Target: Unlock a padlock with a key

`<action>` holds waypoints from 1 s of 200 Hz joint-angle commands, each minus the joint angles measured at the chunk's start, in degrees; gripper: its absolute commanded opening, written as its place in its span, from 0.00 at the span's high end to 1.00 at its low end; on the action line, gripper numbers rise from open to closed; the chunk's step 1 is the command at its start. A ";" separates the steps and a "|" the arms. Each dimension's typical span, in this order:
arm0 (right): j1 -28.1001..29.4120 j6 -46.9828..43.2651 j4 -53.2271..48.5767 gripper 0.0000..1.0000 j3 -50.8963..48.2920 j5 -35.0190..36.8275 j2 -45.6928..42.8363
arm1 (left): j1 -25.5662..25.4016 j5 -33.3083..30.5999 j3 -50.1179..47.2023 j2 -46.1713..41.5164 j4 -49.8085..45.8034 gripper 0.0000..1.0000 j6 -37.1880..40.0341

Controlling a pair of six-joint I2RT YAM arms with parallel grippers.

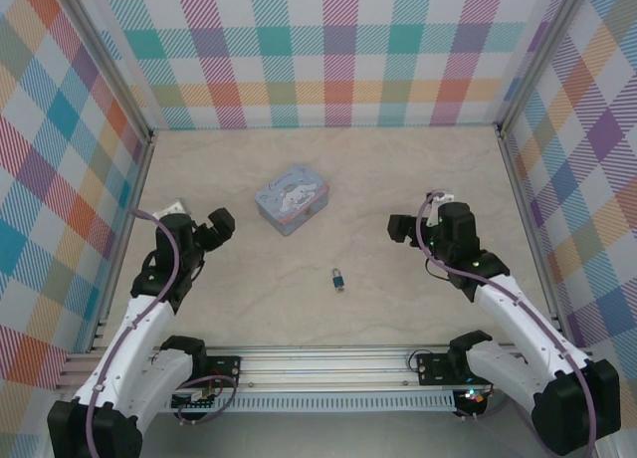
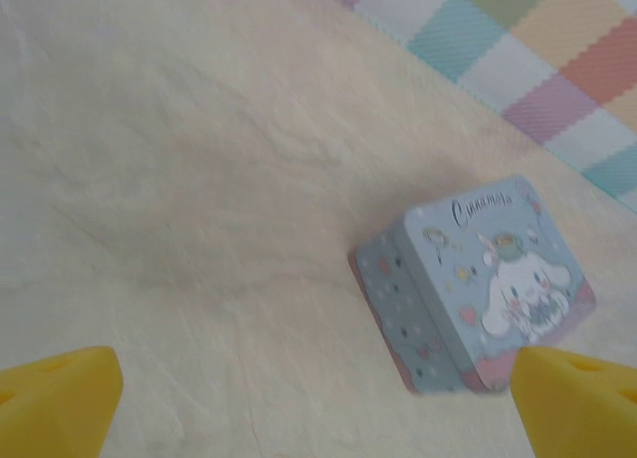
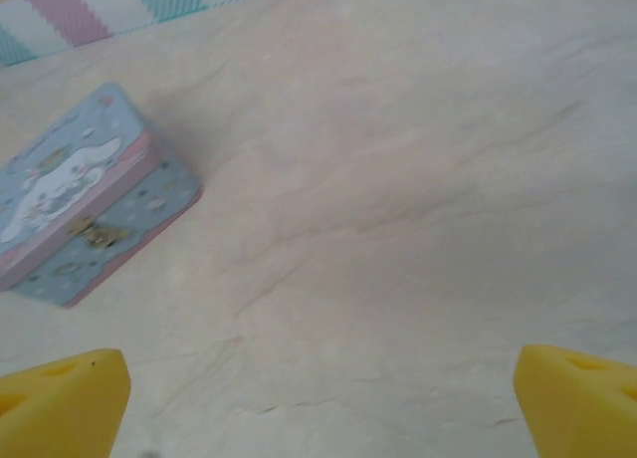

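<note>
The padlock (image 1: 339, 279) lies on the table (image 1: 398, 169), near the front and in the middle, between the two arms. It is well apart from both grippers. The key is too small to make out. The tin (image 1: 292, 197) sits a bit farther back and to the left of the padlock. The left gripper (image 1: 199, 221) is up over the left side, its jaws wide apart. The right gripper (image 1: 418, 217) is over the right side, its jaws wide apart too, above bare table.

Padlock (image 1: 339, 279) tiny; details & key indistinct.
</note>
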 commanded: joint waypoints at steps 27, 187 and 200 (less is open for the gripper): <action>-3.66 -16.51 17.31 0.00 -9.12 9.76 1.06 | 0.79 -16.84 -8.16 0.89 17.69 0.00 13.53; -18.67 -18.05 59.45 0.00 -12.76 -6.46 35.91 | 2.22 2.95 -8.82 32.66 46.14 0.00 29.64; -19.80 -17.24 57.37 0.00 -11.81 -7.82 35.65 | 2.30 4.49 -8.58 34.64 49.48 0.00 30.41</action>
